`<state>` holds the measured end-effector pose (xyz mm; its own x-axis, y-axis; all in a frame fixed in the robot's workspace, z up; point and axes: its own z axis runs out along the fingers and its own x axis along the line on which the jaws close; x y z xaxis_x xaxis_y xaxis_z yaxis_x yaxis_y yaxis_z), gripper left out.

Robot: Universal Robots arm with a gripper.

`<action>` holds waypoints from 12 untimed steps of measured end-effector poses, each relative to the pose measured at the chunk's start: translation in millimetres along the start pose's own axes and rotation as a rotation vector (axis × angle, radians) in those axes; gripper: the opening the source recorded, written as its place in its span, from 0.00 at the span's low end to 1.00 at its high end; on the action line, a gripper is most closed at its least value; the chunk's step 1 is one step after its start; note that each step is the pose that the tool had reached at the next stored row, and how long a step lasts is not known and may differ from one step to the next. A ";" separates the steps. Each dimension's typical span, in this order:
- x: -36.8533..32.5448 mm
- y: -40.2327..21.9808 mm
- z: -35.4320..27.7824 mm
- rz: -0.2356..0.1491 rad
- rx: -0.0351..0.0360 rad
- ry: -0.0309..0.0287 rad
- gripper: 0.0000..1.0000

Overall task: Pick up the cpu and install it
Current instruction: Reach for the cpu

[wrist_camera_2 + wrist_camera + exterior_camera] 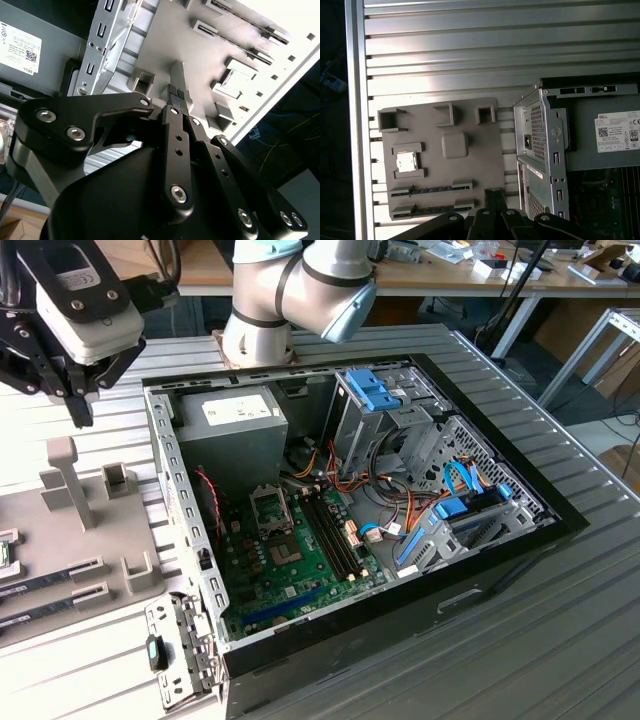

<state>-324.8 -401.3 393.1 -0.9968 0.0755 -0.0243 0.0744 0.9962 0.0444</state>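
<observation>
First wrist view: my jaws pinched together, empty, over the grey tray [470, 170] where the cpu [406, 161] lies.

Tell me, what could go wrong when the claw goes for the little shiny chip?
The cpu sits snug between raised lips on the grey tray; the claw might slip off it. The computer case stands close beside the tray, so the claw might bump its metal wall.

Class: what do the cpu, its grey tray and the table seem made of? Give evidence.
The cpu: bright, reflective top, likely metal. The grey tray: matte, uniform, moulded-looking pockets, probably plastic. The table: ribbed, silvery sheen, apparently aluminium.
</observation>
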 end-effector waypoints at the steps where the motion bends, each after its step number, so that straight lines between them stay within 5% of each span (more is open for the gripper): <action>1: 0.3 0.0 0.0 0.000 0.0001 0.0001 0.11; 12: 6.0 -0.5 -0.2 0.000 0.0001 0.0001 0.11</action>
<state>-330.8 -401.3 393.1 -0.9968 0.0755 -0.0242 0.0744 0.9962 0.0443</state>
